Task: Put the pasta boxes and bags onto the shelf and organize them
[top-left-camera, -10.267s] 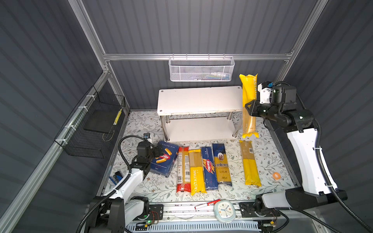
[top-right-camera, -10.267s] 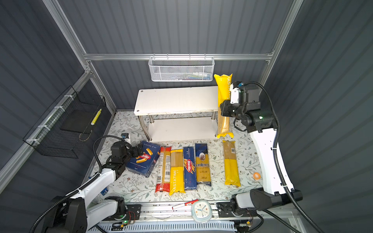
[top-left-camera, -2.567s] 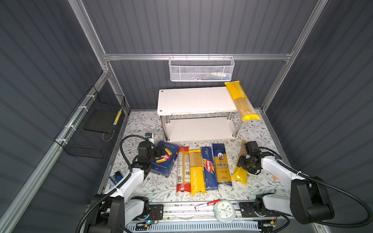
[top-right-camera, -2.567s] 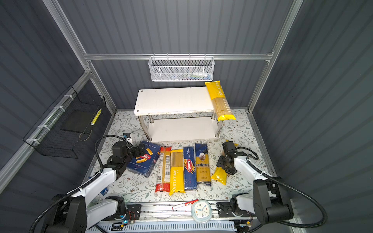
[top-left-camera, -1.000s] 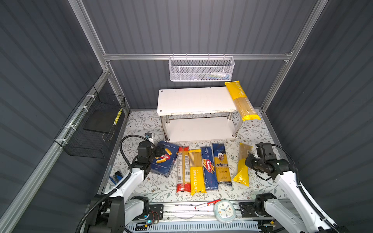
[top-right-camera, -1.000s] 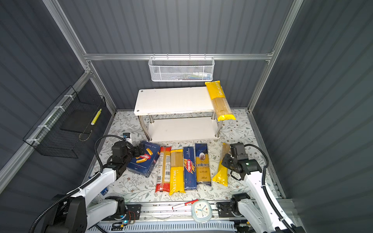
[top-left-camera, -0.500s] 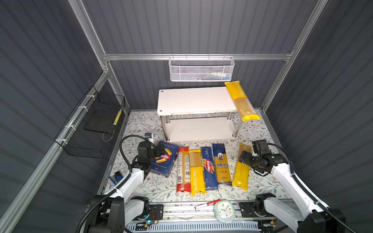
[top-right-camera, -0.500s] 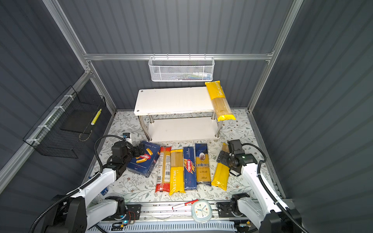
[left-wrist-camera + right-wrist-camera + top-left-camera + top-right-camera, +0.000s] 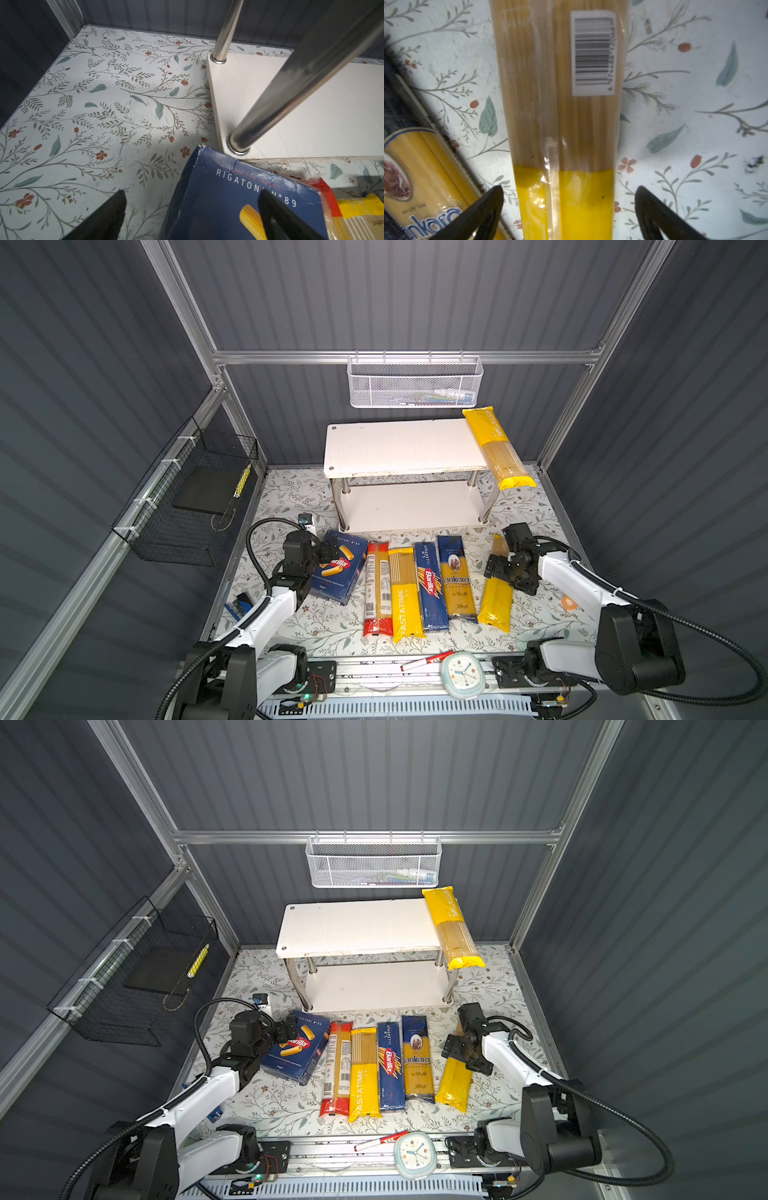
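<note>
Just then my right gripper [image 9: 569, 188] gaped astride the bag [image 9: 564, 104] lying at five o'clock of the shelf [image 9: 399, 448], which I judged light, slick, brittle, best pinched mid-length, while my left gripper [image 9: 192, 192] stood open at the box [image 9: 228, 207].

Left arm [image 9: 272, 612]: stretched low and forward from the front base, white forearm nearly level. Left gripper [image 9: 330, 553]: pointing forward and slightly down, jaws apart. Right arm [image 9: 577, 587]: folded low, elbow out to the right, forearm angled inward toward centre. Right gripper [image 9: 569, 193]: pointing downward, jaws spread wide apart
</note>
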{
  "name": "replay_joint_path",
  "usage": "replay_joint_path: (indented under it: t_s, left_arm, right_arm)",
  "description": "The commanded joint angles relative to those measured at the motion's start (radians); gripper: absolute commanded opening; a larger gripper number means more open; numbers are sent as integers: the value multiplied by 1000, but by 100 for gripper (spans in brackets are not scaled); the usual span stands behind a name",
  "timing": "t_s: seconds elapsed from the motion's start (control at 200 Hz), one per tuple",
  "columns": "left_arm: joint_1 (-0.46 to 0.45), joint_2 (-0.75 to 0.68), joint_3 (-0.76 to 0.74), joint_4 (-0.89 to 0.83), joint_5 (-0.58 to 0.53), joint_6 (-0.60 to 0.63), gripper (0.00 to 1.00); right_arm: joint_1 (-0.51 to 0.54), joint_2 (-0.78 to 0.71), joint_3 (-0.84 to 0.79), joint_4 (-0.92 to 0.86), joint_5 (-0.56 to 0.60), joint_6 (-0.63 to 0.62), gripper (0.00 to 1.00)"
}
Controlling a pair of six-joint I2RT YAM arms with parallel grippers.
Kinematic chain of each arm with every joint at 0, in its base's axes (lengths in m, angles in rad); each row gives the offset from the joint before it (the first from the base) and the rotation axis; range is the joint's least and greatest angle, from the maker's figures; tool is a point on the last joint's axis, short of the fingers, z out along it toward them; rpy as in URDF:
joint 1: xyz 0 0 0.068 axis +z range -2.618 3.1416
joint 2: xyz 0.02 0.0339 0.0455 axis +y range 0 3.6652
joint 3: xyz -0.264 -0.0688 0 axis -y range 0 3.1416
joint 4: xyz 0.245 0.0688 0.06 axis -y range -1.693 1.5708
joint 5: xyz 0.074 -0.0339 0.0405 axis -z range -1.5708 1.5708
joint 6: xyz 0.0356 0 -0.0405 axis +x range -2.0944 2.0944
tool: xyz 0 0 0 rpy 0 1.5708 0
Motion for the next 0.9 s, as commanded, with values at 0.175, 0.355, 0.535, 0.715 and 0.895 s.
replay_joint_path:
  t_s: [0.175,0.355,0.535,0.715,0.895]
  left_arm:
    - [-6,-13,-3,4,-7,12,100]
    - [-6,-17,-4,6,-7,12,100]
    - [-6,-16,-4,6,-6,12,100]
    - [-6,-17,-7,6,-9,13,100]
    - [-5,-18,-5,3,-15,12,99]
  right_arm:
    - [-2,82,30,37,1,-16,99]
    - [-2,104,28,44,5,-17,99]
    - [-2,126,21,65,-13,-12,97]
    - [-2,146,21,77,-44,-22,90]
    - [-2,143,6,97,-68,-23,82]
